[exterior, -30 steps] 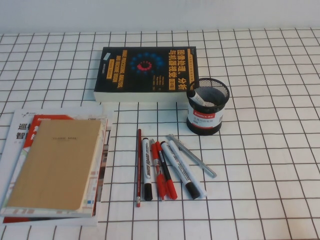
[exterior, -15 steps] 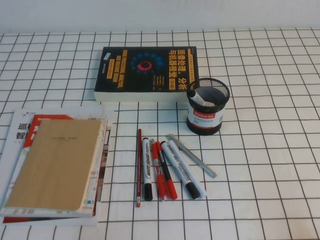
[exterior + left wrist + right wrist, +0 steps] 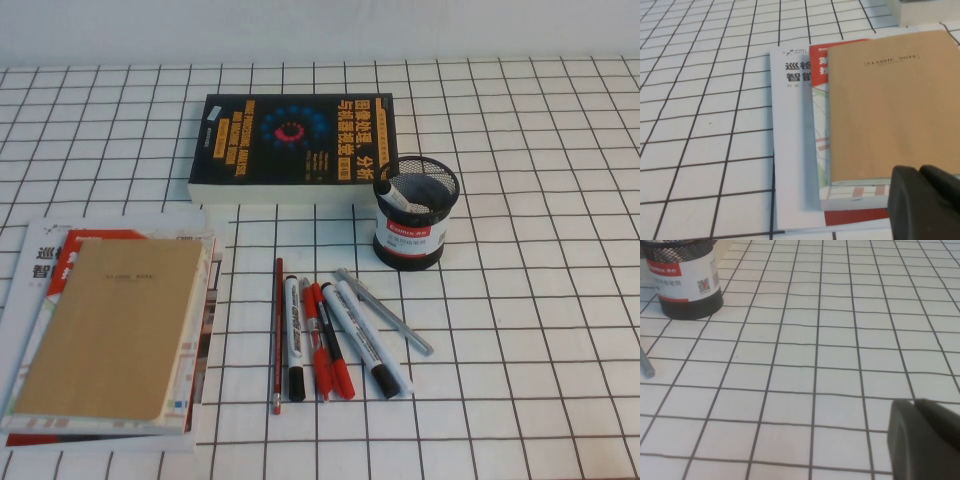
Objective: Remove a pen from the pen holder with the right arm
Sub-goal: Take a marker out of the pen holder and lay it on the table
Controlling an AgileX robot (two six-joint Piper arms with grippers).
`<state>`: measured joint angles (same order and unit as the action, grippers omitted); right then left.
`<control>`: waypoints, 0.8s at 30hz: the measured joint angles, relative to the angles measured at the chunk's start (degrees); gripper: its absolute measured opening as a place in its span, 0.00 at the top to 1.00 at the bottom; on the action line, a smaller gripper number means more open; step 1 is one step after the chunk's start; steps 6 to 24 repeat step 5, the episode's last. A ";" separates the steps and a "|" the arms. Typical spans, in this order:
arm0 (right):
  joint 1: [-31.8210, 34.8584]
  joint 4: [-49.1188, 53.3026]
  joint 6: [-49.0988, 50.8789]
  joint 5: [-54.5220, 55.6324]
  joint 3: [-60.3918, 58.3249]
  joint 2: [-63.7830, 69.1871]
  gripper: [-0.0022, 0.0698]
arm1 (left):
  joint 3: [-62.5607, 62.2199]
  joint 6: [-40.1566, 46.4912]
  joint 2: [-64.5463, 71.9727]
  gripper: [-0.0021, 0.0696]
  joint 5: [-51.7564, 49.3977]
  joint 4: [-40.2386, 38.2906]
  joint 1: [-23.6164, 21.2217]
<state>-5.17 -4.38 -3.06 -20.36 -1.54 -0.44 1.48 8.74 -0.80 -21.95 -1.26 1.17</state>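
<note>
A black mesh pen holder (image 3: 415,225) with a red-and-white label stands right of centre on the gridded table; one marker (image 3: 398,196) leans inside it. The right wrist view shows the same pen holder (image 3: 687,282) partly cut off at the upper left edge. My right gripper (image 3: 916,405) is shut and empty, low over bare table well away from the holder. My left gripper (image 3: 920,172) is shut and empty, hovering at the near edge of a tan notebook (image 3: 890,100). Neither arm shows in the high view.
Several pens and markers (image 3: 335,335) plus a red pencil (image 3: 278,335) lie in a row in front of the holder. A dark book (image 3: 292,145) lies behind. The tan notebook (image 3: 115,325) tops a stack of booklets (image 3: 40,262) at the left.
</note>
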 joint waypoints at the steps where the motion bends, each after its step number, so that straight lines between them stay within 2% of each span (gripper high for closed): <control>1: 0.00 0.00 0.00 0.00 0.00 0.00 0.99 | 0.00 0.00 0.00 0.98 0.00 0.00 0.00; 24: 0.00 0.00 0.00 0.00 0.00 0.00 0.99 | 0.00 0.00 0.00 0.98 0.00 0.00 0.00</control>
